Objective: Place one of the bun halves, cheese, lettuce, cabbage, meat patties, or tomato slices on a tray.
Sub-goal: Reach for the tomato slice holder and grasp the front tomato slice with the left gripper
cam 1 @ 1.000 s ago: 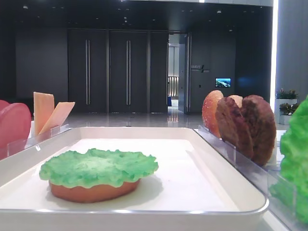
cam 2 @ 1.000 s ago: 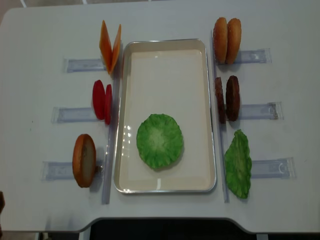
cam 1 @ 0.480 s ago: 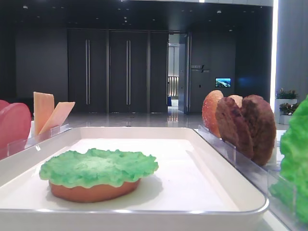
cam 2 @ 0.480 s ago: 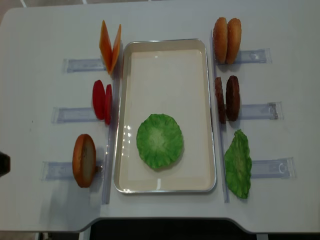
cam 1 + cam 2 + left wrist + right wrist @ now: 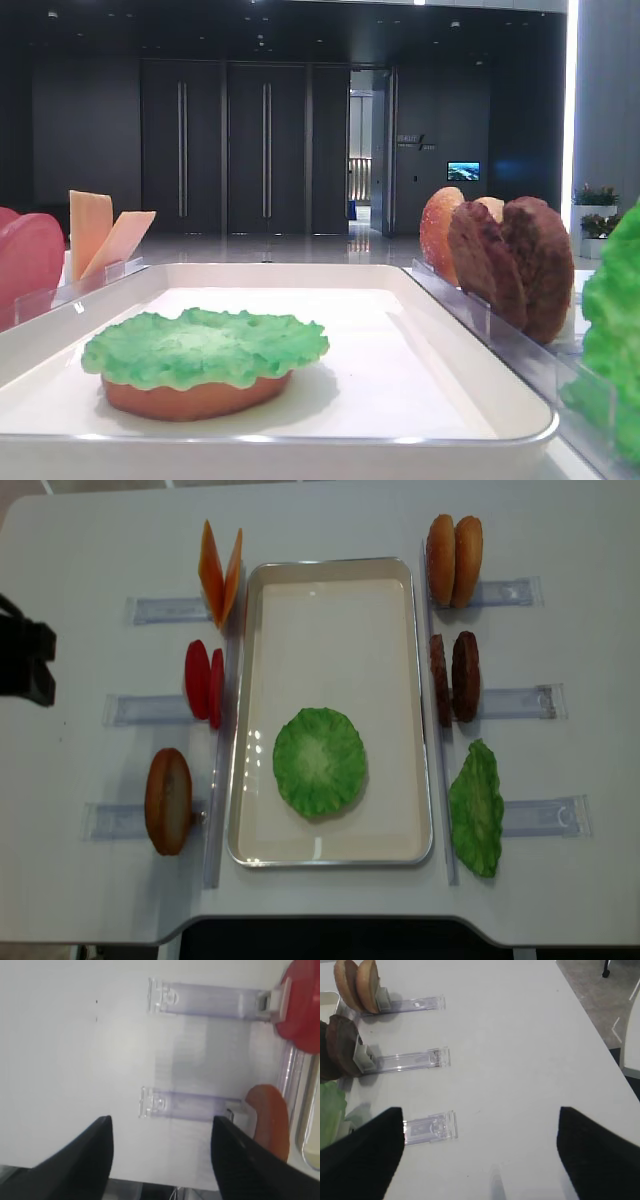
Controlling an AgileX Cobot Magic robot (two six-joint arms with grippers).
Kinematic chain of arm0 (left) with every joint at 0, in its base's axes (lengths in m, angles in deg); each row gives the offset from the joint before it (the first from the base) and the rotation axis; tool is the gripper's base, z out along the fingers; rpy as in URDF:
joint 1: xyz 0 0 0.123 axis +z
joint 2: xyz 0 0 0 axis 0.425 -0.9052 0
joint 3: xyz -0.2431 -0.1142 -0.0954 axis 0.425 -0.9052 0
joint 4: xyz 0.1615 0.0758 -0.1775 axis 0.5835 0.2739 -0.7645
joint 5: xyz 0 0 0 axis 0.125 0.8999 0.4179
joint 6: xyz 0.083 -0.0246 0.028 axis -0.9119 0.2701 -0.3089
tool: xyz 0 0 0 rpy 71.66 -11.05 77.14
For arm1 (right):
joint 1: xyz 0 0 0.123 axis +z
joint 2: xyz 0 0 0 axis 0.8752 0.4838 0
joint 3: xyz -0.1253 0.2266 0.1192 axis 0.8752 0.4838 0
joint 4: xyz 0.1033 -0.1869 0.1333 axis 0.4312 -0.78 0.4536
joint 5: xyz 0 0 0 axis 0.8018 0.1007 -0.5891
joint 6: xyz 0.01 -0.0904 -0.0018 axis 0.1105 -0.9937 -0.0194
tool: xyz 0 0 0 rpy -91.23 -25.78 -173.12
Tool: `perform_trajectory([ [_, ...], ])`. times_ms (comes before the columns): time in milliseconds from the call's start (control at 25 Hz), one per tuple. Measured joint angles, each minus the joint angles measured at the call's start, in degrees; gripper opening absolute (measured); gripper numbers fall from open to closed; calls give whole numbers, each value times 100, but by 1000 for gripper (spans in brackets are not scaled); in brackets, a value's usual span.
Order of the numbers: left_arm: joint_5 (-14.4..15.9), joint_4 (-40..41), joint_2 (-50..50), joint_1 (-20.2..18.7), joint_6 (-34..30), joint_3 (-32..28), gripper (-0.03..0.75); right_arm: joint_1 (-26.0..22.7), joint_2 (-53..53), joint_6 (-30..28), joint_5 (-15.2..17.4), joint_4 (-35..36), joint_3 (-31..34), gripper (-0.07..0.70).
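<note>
Reach under way: left gripper [image 5: 159,1152] spread wide, empty, at the overhead frame's left edge. Tomato slices [image 5: 204,683] stand left of tray [image 5: 334,712]. Next, likely move beside the orange cheese slices.

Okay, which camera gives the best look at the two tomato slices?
The overhead exterior view: both tomato slices stand on edge left of the tray, unobstructed. The low exterior view catches them cut off at its left edge; the left wrist view shows a red sliver; the right wrist view, none.
</note>
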Motion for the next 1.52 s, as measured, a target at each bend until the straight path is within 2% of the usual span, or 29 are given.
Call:
perform_trajectory([
  [200,-5,-28,-929,0,0,980,471,0,0,0,0,0,0,587],
  [400,-11,-147,-1636,0,0,1594,471,0,0,0,0,0,0,587],
  [640,-28,-178,-2315,0,0,1859,471,0,0,0,0,0,0,587],
  [920,-34,-344,-2559,-30,45,1879,471,0,0,0,0,0,0,587],
  [1120,-165,-338,-2559,-398,431,1886,471,0,0,0,0,0,0,587],
  [1520,-667,-322,-2637,-1712,1369,1886,471,0,0,0,0,0,0,587],
])
